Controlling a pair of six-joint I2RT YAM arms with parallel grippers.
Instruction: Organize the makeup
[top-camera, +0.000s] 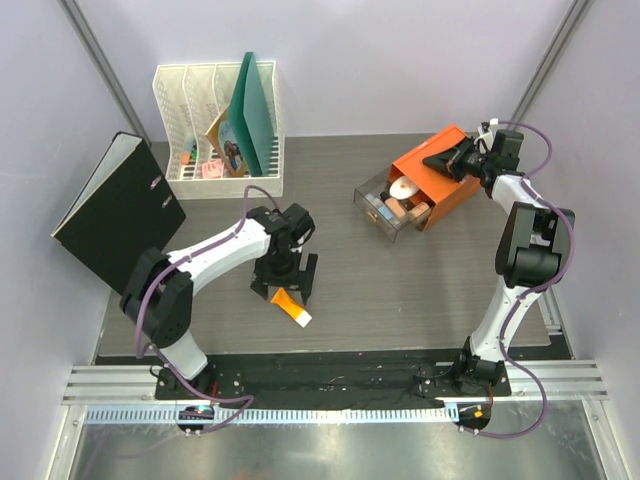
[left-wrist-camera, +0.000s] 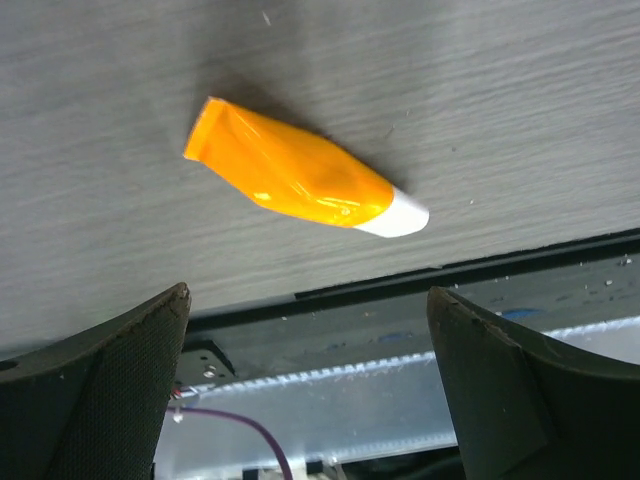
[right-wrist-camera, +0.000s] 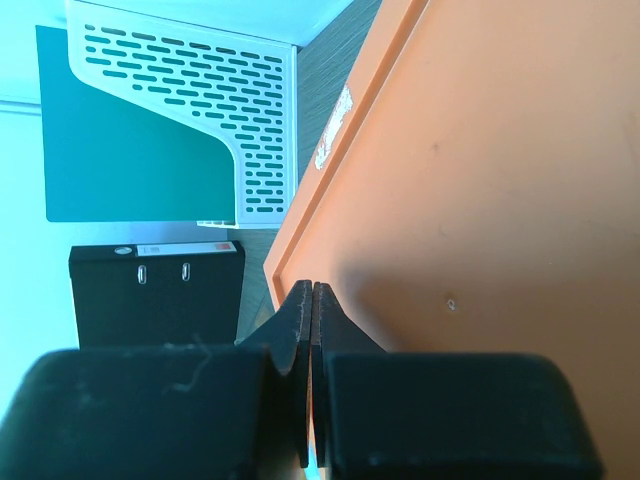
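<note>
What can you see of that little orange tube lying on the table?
The orange tube is a small squeeze tube of glossy, soft-looking plastic, with a flat crimped end and a white cap. It lies flat on the grey wood-grain table, close to the front edge, with its cap angled toward that edge. Only the table touches it. The left pincer hovers open over it and does not grip it.

No writing can be read anywhere. A small sticker (right-wrist-camera: 335, 127) on the edge of the orange drawer box (right-wrist-camera: 500, 150) is too blurred to read. Left of that box, the spine label (right-wrist-camera: 185, 247) on the black binder (right-wrist-camera: 150, 300) is equally illegible.
</note>
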